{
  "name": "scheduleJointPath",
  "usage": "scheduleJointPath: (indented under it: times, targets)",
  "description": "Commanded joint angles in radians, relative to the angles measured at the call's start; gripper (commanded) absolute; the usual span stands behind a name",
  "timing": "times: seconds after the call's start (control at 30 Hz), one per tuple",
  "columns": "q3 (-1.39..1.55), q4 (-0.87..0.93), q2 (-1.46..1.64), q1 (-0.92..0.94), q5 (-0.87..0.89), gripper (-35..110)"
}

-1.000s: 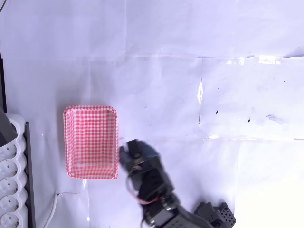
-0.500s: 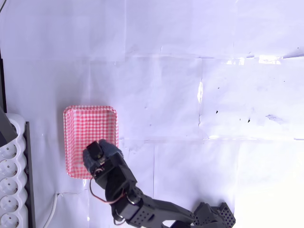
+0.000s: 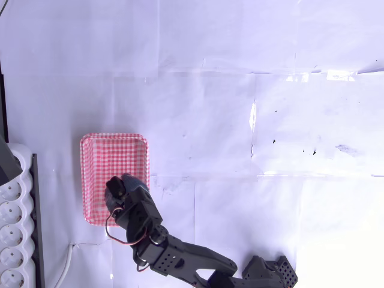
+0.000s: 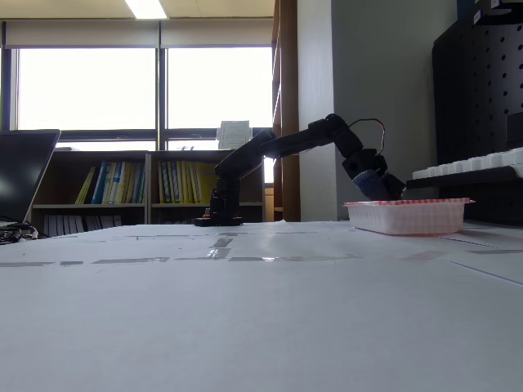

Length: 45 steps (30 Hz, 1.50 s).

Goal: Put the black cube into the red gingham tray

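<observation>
The gripper [image 3: 116,187] hangs over the tray [image 3: 96,156], above its near end in the overhead view, tip angled down past the rim in the fixed view [image 4: 384,189]. A dark block at the tip may be the cube [image 3: 114,185], but I cannot tell it from the fingers, nor whether they pinch it. If held, it lies straight above the tray floor, so release looks due.
</observation>
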Motion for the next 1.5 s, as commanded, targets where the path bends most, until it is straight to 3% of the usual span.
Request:
scheduleJointPath:
  times: [0.0,0.4,0.6,0.77,0.93,1.2,1.37,1.47]
  targets:
    - [0.127,0.023,-0.037,-0.023,-0.008,20]
    - [0.129,0.026,-0.135,-0.012,0.018,35]
    - [-0.020,-0.091,-0.471,0.034,-0.060,35]
    - [-0.589,-0.267,-0.997,0.155,-0.034,31]
    - [-1.367,-0.446,-1.545,0.364,0.029,0]
    - [-2.312,-0.620,-2.212,0.716,0.158,0]
    - [-2.718,-0.601,-2.537,0.828,0.233,0]
    - [-2.800,-0.364,-2.666,0.887,0.250,0]
